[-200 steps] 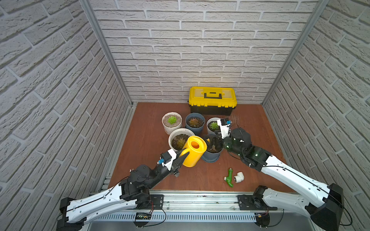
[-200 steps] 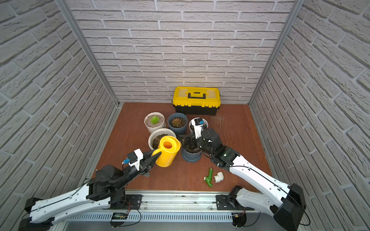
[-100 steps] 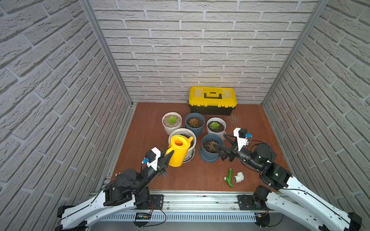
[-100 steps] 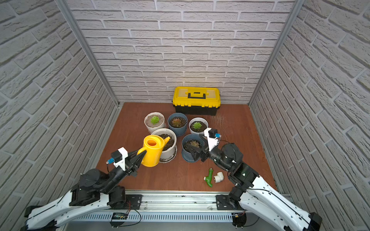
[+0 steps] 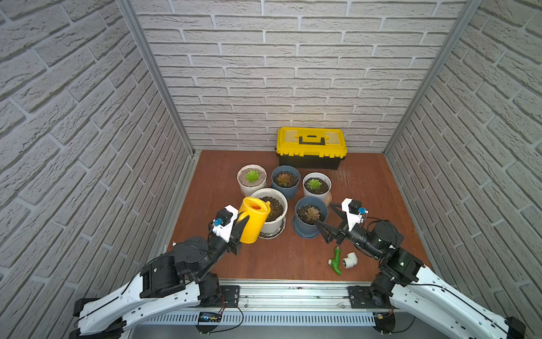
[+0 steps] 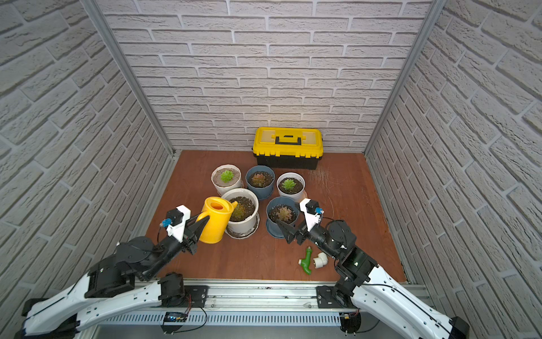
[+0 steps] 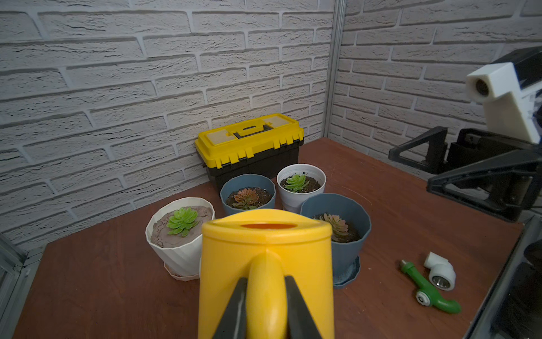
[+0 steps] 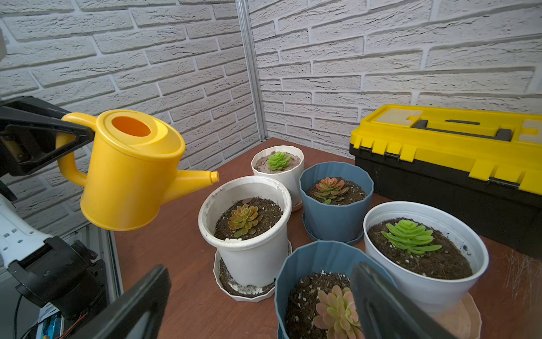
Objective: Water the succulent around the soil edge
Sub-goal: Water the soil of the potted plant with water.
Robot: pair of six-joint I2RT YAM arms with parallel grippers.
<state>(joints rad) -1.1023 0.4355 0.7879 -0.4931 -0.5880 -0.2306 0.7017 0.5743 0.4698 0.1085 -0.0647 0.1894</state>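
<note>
Our left gripper (image 5: 242, 225), low and left of centre in both top views, is clamped on the handle of the yellow watering can (image 5: 254, 223). The left wrist view shows both fingers (image 7: 234, 308) pressed against the handle's sides. We hold the can off the brown table (image 5: 223, 182), close to upright, with its spout (image 8: 214, 177) reaching over the rim of the large white pot (image 6: 243, 226).

The succulent (image 6: 239, 210) in that pot is reddish-green and sits in dark soil near the frame's centre, just right of the can. The spout tip stands above the soil's edge, not over the plant. We cannot tell whether water is running.

Our right gripper (image 5: 322, 213) is spread wide and holds nothing. It hangs right of centre beside the front blue pot (image 5: 305, 232), and we cannot tell whether a finger touches it.

Three smaller pots (image 5: 286, 187) stand in a row behind. A yellow toolbox (image 5: 311, 146) sits against the back wall at upper centre. A green fitting (image 5: 336, 261) and a white elbow (image 5: 350, 260) lie just beside each other, lower right of centre.
</note>
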